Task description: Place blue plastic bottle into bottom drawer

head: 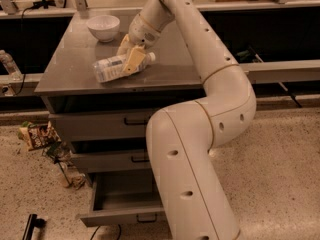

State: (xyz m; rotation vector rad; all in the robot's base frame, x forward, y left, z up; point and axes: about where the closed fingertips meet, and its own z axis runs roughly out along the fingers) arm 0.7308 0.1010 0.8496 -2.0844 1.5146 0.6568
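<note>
The blue plastic bottle (111, 68) lies on its side on the grey cabinet top (75, 74), white cap pointing right. My gripper (129, 53) reaches down from the white arm (200, 49) and straddles the bottle near its neck. One yellow finger (134, 60) lies across the front of the bottle and the other is behind it, both closing on it. The bottle still rests on the top. The bottom drawer (120, 216) stands pulled open at the foot of the cabinet, partly hidden by the arm's lower link; the part of its inside that shows is bare.
A white bowl (103, 27) stands at the back of the cabinet top. A ridged clear bottle (7, 64) stands on the rail at far left. Snack bags (37, 135) and wrappers lie on the floor left of the cabinet. The two upper drawers (100, 124) are closed.
</note>
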